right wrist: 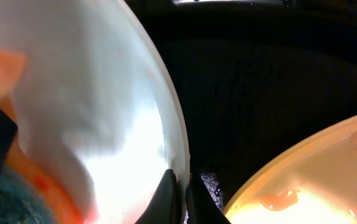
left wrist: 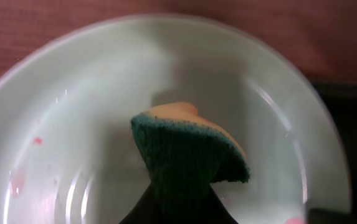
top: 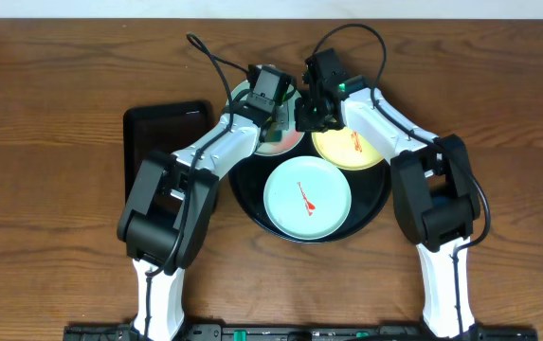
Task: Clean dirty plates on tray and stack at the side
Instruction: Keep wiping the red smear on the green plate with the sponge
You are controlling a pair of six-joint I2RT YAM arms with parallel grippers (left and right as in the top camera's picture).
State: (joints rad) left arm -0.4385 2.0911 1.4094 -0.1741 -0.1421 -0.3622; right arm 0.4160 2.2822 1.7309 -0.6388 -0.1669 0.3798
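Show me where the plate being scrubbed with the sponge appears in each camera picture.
Overhead: the plate sits at the back left of the tray, largely covered.
Left wrist: the plate fills the picture, with the sponge on it.
Right wrist: the plate takes the left half, its rim pinched by the right gripper.
Shared landmark: the black tray.

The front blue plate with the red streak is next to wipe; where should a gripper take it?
Probably by the blue plate's right rim, from above, jaws astride the lip: it lies flat, bare tray shows there, and its near edge crowds the tray's wall.
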